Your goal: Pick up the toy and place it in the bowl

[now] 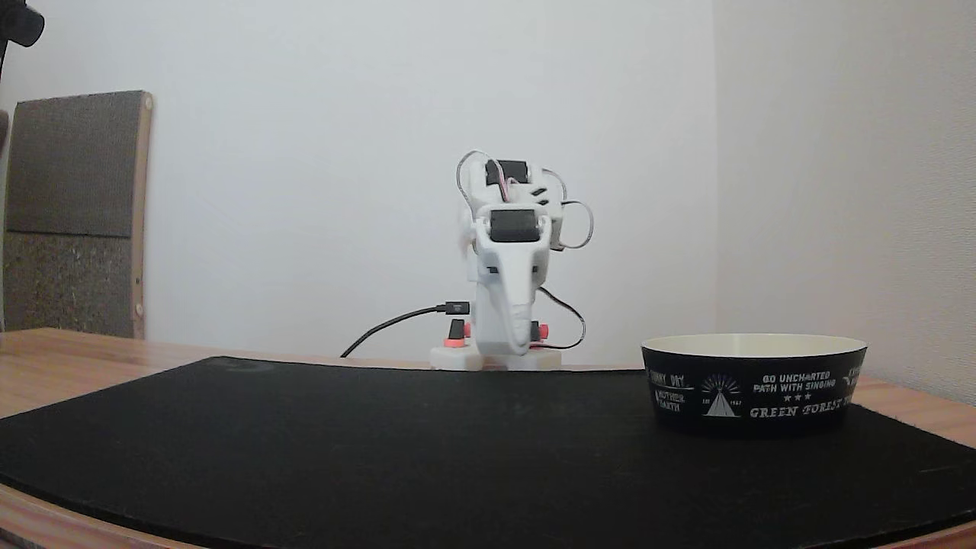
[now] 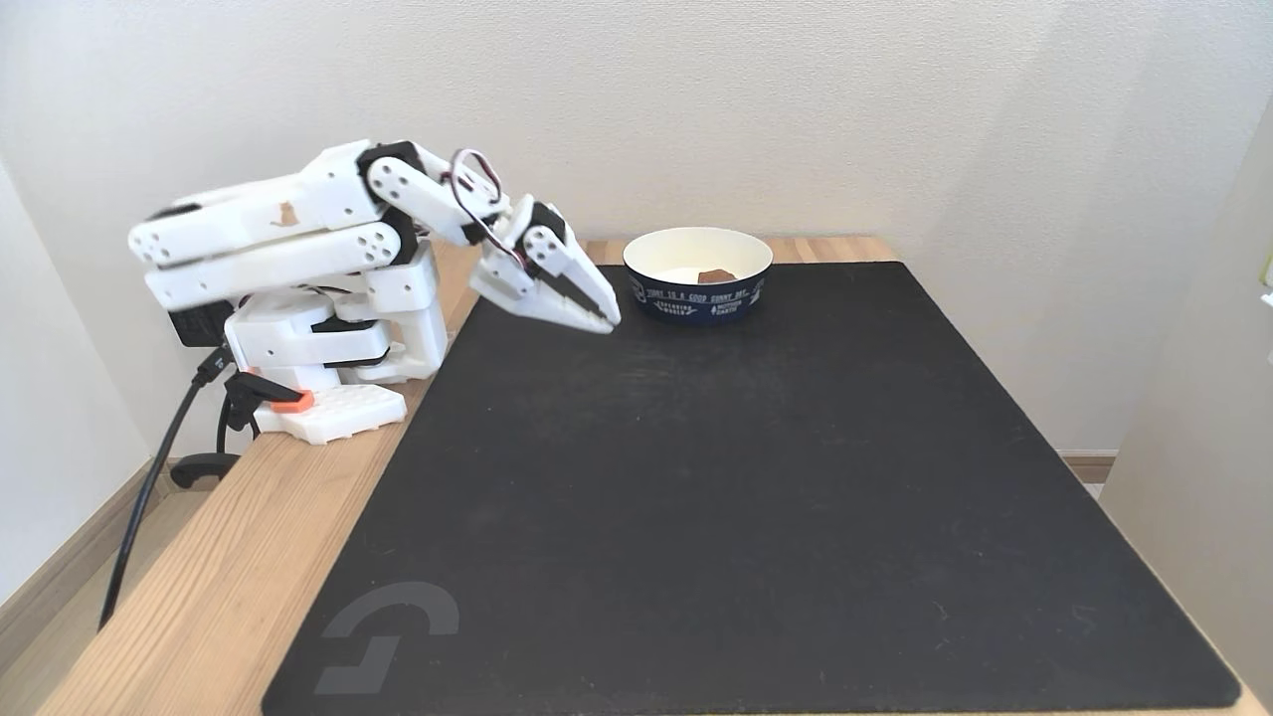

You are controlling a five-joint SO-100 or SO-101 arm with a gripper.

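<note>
Fixed views are taken from the mat's side and front edges; the gripper is seen with its jaws together, clamped on nothing, poised low over the black mat just beside the bowl. The toy is observed lying inside the bowl on the cream floor, toward the near wall; placement is judged complete. Any retreat should be made upward and away from the bowl, so that its rim is not nudged. Nothing else is seen in the bowl; in the low fixed view its interior is hidden behind the wall.
</note>
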